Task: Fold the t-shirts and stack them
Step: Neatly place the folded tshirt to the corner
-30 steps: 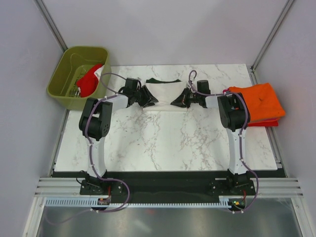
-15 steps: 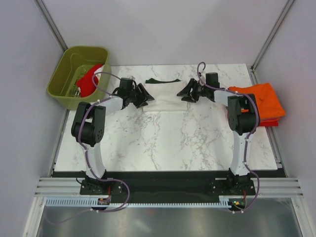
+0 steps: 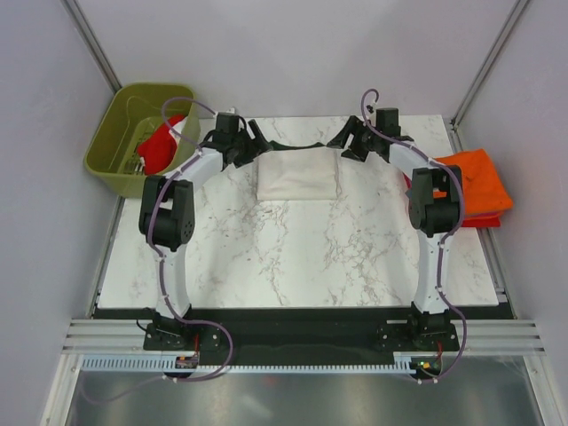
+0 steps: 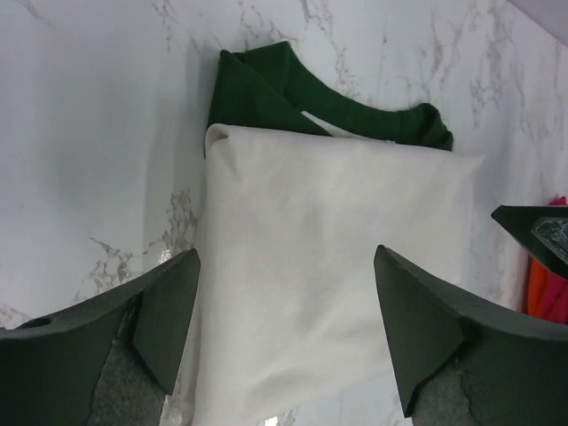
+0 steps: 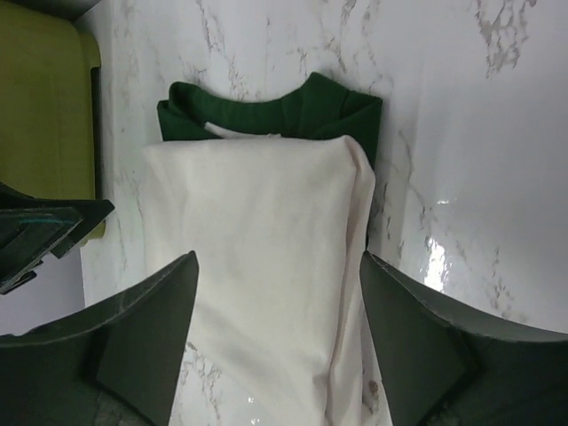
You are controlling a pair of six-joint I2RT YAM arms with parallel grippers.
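1. The cream t-shirt [image 3: 297, 177] is lying folded at the far middle of the marble table [image 3: 293, 257], its dark green collar [image 3: 293, 145] pointing away.
2. Both arms are stretching far forward, wrists angling inward over the shirt's far corners.
3. The orange t-shirt [image 3: 475, 177] is sitting folded at the table's right edge.
4. The red t-shirt [image 3: 158, 149] is lying in the olive bin [image 3: 115, 115].
5. The left gripper [image 4: 286, 266] and the right gripper [image 5: 277, 262] are hanging above the cream cloth, jaws spread wide, gripping nothing.

Pale lilac-grey walls [image 3: 293, 53] enclose a white marble-patterned surface [image 3: 293, 257] with grey veins. Slim metal posts [image 3: 92, 44] rise behind it. An olive-green bin [image 3: 124, 106] sits at its far left corner.
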